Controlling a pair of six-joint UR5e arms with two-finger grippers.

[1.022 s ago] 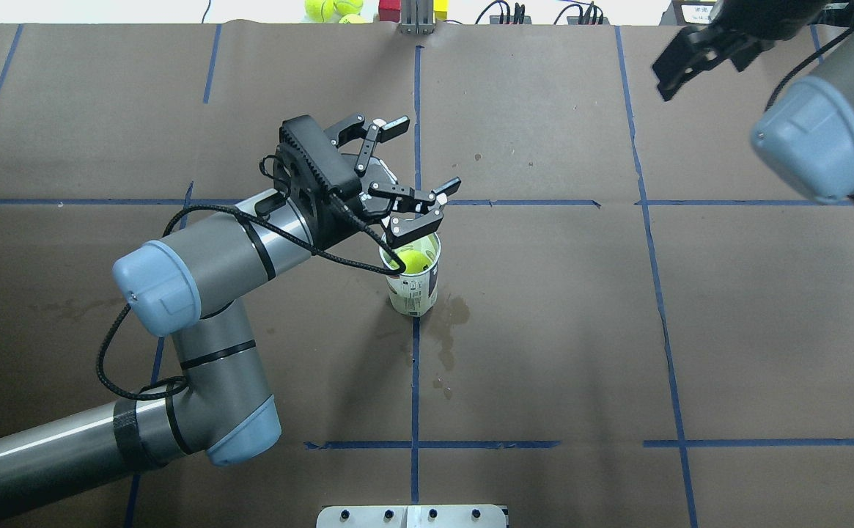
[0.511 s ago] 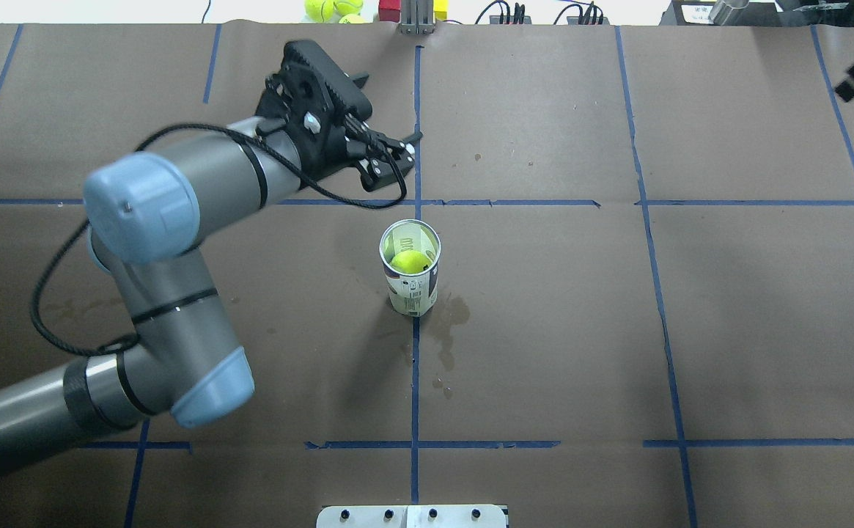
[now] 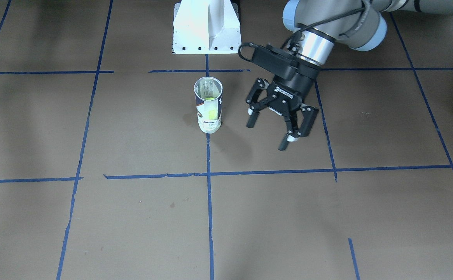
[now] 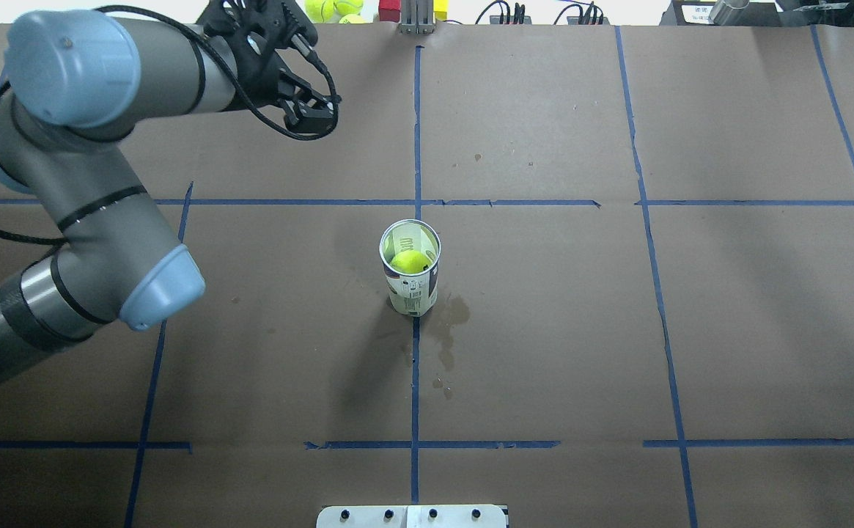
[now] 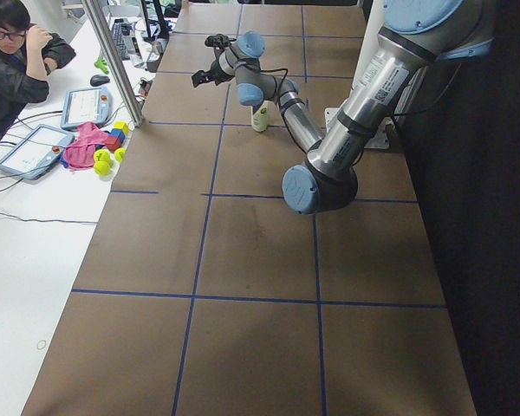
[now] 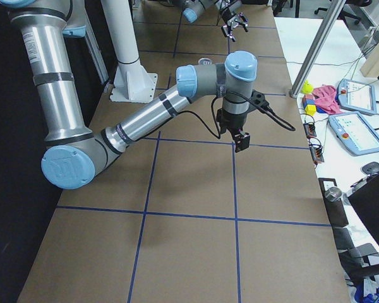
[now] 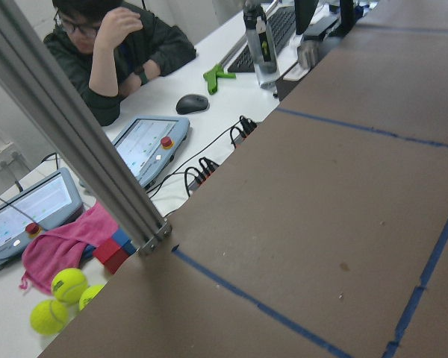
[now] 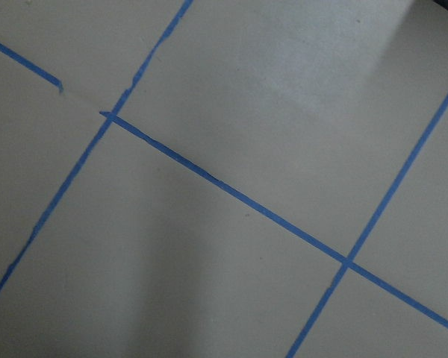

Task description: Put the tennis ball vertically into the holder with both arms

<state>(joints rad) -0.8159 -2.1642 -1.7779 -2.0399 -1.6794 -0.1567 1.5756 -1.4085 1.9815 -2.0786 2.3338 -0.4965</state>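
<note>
The holder [image 4: 412, 282], a clear tube with a white and navy label, stands upright at the table's middle. It also shows in the front view [image 3: 208, 105] and small in the left view [image 5: 260, 117]. A yellow-green tennis ball [image 4: 410, 262] sits inside it, seen through the open top. My left gripper [image 3: 273, 130] is open and empty, lifted clear of the holder; from overhead it [image 4: 302, 110] lies far back-left of the tube. My right gripper [image 6: 240, 139] shows only in the right side view, pointing down over the mat; it is open.
Spare tennis balls [image 7: 60, 298], coloured blocks and a pink cloth lie off the mat by an aluminium post [image 7: 75, 142]. A white pedestal [image 3: 207, 27] stands at the robot's side. A damp stain [image 4: 448, 315] marks the mat beside the holder. An operator [image 5: 17, 52] sits at the desk.
My left gripper has pulled away from just over the holder's mouth, back and to the left. My right arm has swung out of the overhead view. The ball stays in the holder.
</note>
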